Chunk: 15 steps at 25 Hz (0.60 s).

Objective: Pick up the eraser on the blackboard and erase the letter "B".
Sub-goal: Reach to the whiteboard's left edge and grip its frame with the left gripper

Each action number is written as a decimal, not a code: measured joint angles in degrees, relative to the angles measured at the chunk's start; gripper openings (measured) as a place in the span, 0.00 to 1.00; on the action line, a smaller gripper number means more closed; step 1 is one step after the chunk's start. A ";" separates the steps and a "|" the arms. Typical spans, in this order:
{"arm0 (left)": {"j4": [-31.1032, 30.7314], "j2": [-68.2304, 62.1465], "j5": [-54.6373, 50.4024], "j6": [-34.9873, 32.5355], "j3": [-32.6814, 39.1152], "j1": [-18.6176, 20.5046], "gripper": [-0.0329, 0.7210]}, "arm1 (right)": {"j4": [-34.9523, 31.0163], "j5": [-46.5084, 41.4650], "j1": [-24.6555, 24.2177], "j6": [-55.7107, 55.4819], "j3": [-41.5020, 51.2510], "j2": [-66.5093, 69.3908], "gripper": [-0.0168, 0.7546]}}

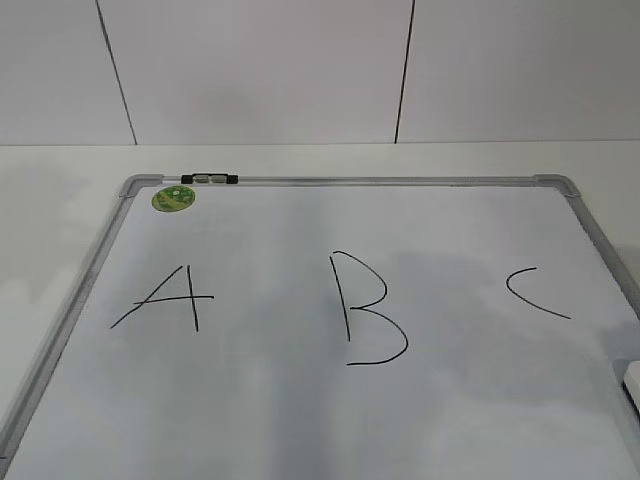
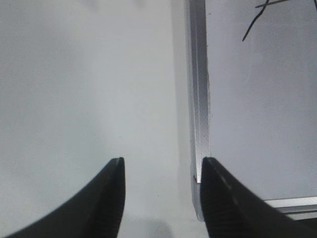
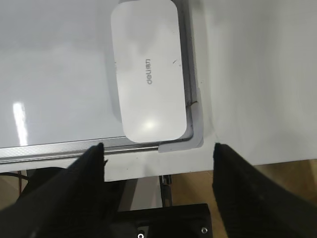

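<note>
Two grippers hang empty, jaws apart; the right gripper (image 3: 157, 148) hovers short of the eraser (image 3: 148, 69), which lies flat in the blackboard's (image 3: 59, 74) near right corner. It should descend squarely, straddling the eraser's long sides

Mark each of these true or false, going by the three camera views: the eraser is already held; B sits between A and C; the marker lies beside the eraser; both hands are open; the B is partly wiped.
1. The right hand holds the eraser. False: the eraser lies flat in a corner of the whiteboard, untouched.
2. The letter B sits between the A and the C. True.
3. The marker lies beside the eraser. False: it rests on the far frame edge by the green sticker.
4. Both hands are open, left hand included. True.
5. The B is partly wiped. False: its strokes are whole.
</note>
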State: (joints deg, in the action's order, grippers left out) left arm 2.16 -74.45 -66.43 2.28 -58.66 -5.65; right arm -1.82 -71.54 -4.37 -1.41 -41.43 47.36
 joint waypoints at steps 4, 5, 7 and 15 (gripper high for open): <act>-0.11 -6.25 0.10 -0.59 -3.47 0.00 0.53 | 1.82 0.00 0.00 0.00 0.00 0.00 0.73; -0.11 -7.52 0.23 -0.68 -4.07 0.00 0.53 | 2.42 0.00 0.00 0.00 0.00 0.00 0.73; -0.11 -10.38 0.46 -0.85 -5.12 0.00 0.53 | 3.03 0.00 0.00 -0.09 0.00 -0.23 0.73; -0.11 -17.73 3.24 -1.07 -6.03 0.00 0.53 | 3.43 0.00 0.00 -0.09 0.00 -0.64 0.73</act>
State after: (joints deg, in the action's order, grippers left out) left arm 2.04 -92.18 -63.19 1.21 -64.69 -5.65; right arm 1.61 -71.54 -4.37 -1.49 -41.43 46.72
